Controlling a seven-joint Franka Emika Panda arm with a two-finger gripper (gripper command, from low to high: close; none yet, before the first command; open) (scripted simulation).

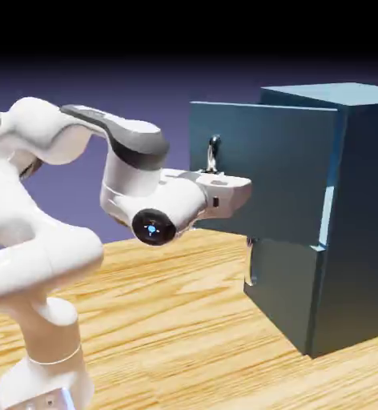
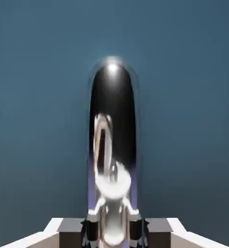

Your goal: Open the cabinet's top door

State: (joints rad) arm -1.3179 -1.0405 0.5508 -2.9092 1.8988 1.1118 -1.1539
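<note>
My gripper (image 2: 111, 227) is clamped on the top door's (image 1: 264, 172) silver handle (image 2: 112, 140). That door stands swung out from the cabinet (image 1: 360, 224).

A dark teal-blue cabinet (image 1: 352, 224) stands on a table (image 1: 168, 328) of pale, honey-coloured wood with streaky grain. Its top door (image 1: 264, 168), the same flat teal-blue, carries a shiny silver handle (image 1: 213, 152) that mirrors black and white. The arm (image 1: 40, 240) is glossy white with grey joint bands and a black disc lit blue. The backdrop fades from violet-blue to black.
</note>
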